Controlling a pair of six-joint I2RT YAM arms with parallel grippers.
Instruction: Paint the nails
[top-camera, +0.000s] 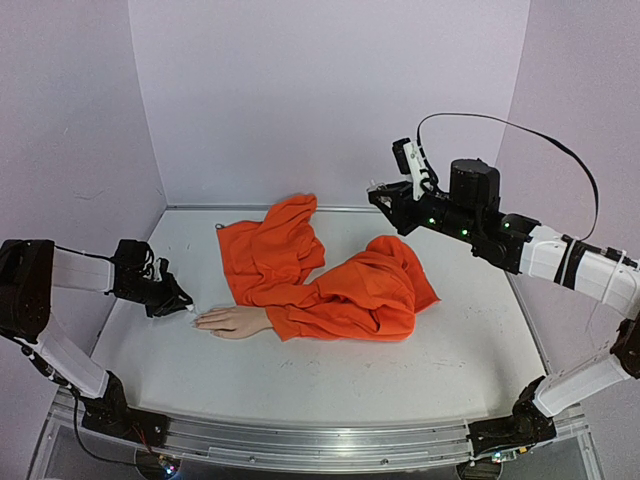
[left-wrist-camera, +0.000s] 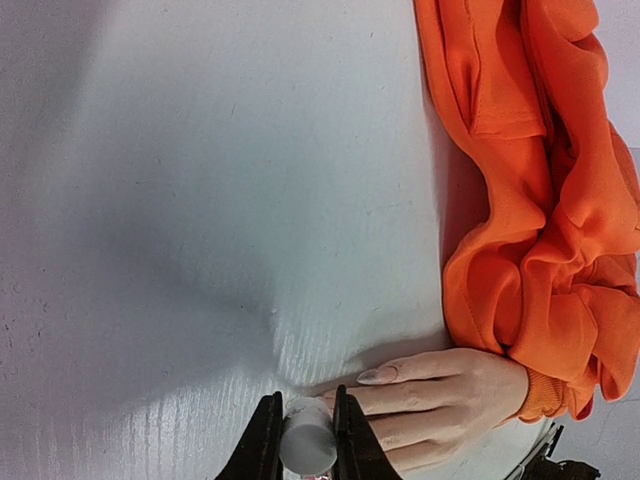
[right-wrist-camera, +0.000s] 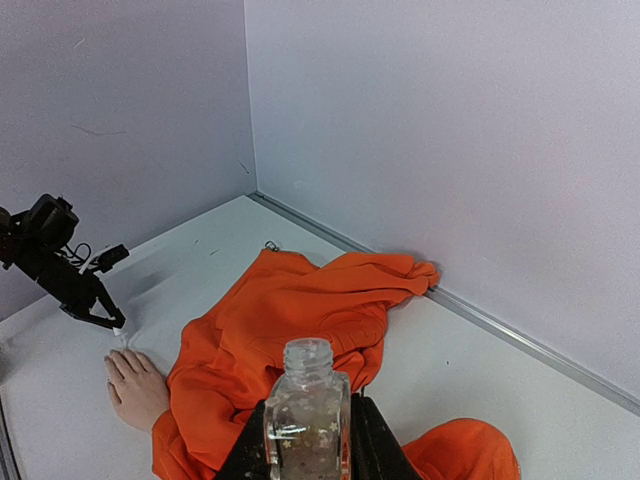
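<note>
I see the nails (left-wrist-camera: 378, 375) on the mannequin hand (top-camera: 232, 321), flat on the tabletop (top-camera: 330, 370) with bare room toward the near edge. Left fingers (left-wrist-camera: 262, 448) clamp a white cylinder (left-wrist-camera: 306, 445) just beside its fingertips. Right fingers (right-wrist-camera: 372, 445) hold the glass bottle (right-wrist-camera: 307, 420) aloft.

The white table (top-camera: 330, 370) I work at fills the lower half of the top view. Lilac walls (top-camera: 330, 90) close it in at the back and on both sides, and a metal rail (top-camera: 320, 440) runs along its bottom edge. An orange garment (top-camera: 330, 285) lies crumpled on it mid-frame, one bunch toward the upper centre and another toward the right. At its cuff, left of centre, the mannequin hand (top-camera: 232, 321) lies flat, palm down, fingers pointing to the left of the frame. In my left wrist view, one of the nails (left-wrist-camera: 377, 375) shows long and pale.
</note>
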